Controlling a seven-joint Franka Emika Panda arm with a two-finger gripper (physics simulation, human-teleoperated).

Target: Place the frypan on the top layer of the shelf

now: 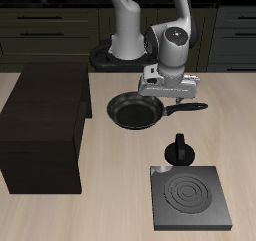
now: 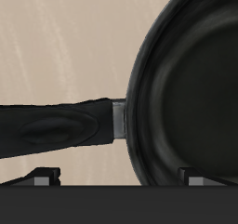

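Note:
The frypan [image 1: 133, 111] is a round black pan lying on the table beside the shelf, its long straight handle [image 1: 190, 107] pointing away from the shelf. The shelf [image 1: 45, 105] is a large dark boxy unit with a flat top. My gripper [image 1: 167, 102] hovers low over the spot where the handle meets the pan. In the wrist view the pan [image 2: 191, 88] and its handle [image 2: 56, 125] fill the frame close below. My gripper [image 2: 121, 179] is open, its fingertips [image 2: 42, 177] spread wide on either side of the handle's root, holding nothing.
A small black knobbed object [image 1: 179, 150] stands nearer the table's front edge than the pan. A square dark burner plate with concentric rings [image 1: 189, 196] lies at the front edge. The robot base [image 1: 120, 55] stands at the back.

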